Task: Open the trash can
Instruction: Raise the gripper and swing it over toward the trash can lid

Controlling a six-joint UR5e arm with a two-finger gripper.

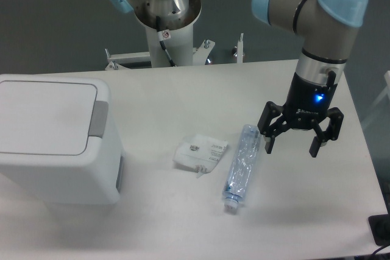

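Observation:
The trash can [52, 144] is a large white boxy bin at the left of the table. Its flat lid is down, and the grey push tab [100, 119] sits on the lid's right edge. My gripper [291, 148] hangs above the right part of the table, far to the right of the bin. Its fingers point down, spread open, and hold nothing. A blue light glows on its wrist.
A crushed clear plastic bottle [242, 166] lies just left of the gripper, cap toward the front. A white crumpled packet [199, 152] lies between bottle and bin. The arm's base column [167, 22] stands behind the table's back edge.

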